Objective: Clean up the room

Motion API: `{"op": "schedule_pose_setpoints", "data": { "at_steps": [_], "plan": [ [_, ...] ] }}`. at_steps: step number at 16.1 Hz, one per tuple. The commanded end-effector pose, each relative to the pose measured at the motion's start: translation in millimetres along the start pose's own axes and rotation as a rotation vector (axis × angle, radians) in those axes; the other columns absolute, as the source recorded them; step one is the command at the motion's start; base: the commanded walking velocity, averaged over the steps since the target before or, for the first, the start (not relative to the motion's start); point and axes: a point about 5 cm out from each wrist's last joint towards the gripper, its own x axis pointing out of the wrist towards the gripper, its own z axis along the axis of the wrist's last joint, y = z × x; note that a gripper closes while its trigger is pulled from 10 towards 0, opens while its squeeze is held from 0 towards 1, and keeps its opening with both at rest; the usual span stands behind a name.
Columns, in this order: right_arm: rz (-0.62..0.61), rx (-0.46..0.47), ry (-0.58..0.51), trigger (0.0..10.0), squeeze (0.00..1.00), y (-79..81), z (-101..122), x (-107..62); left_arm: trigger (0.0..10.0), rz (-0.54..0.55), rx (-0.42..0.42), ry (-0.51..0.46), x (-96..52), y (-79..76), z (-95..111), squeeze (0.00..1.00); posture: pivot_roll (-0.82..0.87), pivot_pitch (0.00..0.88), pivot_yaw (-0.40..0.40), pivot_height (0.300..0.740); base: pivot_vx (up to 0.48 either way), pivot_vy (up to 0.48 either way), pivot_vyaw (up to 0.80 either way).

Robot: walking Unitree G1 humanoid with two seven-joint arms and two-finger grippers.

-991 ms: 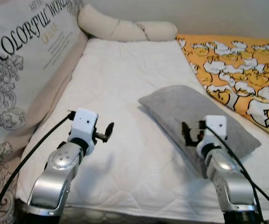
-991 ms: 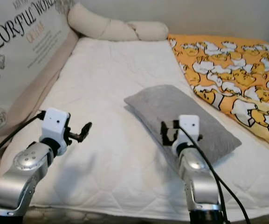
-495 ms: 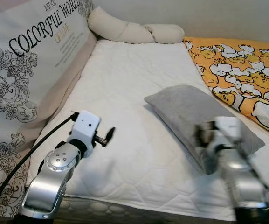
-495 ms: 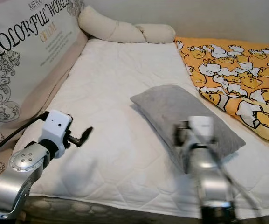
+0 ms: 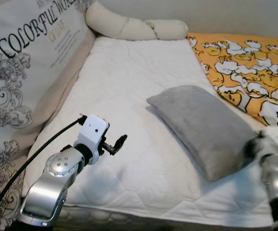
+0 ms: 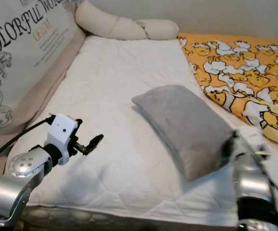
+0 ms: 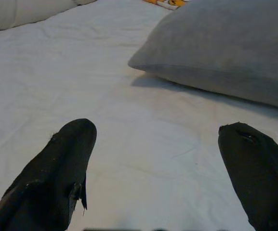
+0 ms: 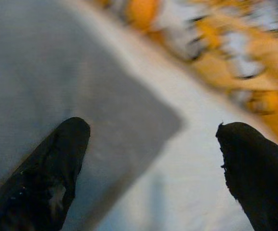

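Observation:
A grey pillow [image 5: 201, 127] lies askew on the white mattress [image 5: 129, 77], right of the middle. My left gripper [image 5: 117, 144] hovers over the mattress to the pillow's left. Its fingers [image 7: 61, 168] are open with nothing between them, and the left wrist view has the pillow [image 7: 225, 53] ahead. My right gripper [image 5: 254, 145] is blurred by motion at the pillow's near right corner. In the right wrist view its open fingers [image 8: 57, 163] straddle that pillow corner [image 8: 81, 96] and the mattress beside it.
An orange blanket with a duck print [image 5: 254, 72] covers the bed's right side. A cream bolster [image 5: 129, 29] lies along the head of the bed. A large printed cushion [image 5: 23, 62] leans along the left side. The mattress front edge [image 5: 143, 211] is close below my arms.
My right arm has swung to the right, from over the pillow's near half to its near right corner. The left arm has hardly moved. The camera shifted slightly.

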Motion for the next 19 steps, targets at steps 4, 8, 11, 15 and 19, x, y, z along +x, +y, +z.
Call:
{"op": "schedule_pose_setpoints", "data": {
  "at_steps": [4, 8, 11, 15, 19],
  "plan": [
    [0.488, -0.001, -0.022, 10.0, 0.00, 105.8, 23, -26.5, 10.0, 0.021, 0.008, -0.005, -3.5, 4.4, 2, 0.00, -0.09, 0.000, -0.042, 0.740, 0.000, 0.000, 0.00],
    [0.811, -0.040, -0.075, 10.0, 0.00, 161.3, 60, -70.9, 10.0, 0.073, -0.018, -0.004, -7.4, 6.9, -1, 0.00, -0.08, 0.000, -0.062, 0.740, 0.000, 0.000, 0.00],
    [0.998, -0.082, -0.126, 10.0, 0.00, 178.0, 89, -107.1, 10.0, 0.094, -0.011, -0.009, -8.9, 9.3, 0, 0.00, -0.08, 0.000, -0.069, 0.740, 0.000, 0.000, 0.00],
    [1.132, -0.091, -0.195, 10.0, 0.00, 177.8, 117, -137.4, 10.0, 0.131, -0.026, -0.007, -11.7, 12.4, -2, 0.00, -0.09, 0.000, -0.059, 0.740, 0.000, 0.000, 0.00],
    [1.180, 0.125, -0.388, 10.0, 0.00, 163.1, 176, -154.7, 10.0, 0.138, -0.028, 0.012, -14.9, 13.6, -7, 0.00, -0.09, 0.000, -0.049, 0.740, 0.000, 0.000, 0.00]
  ]
}}
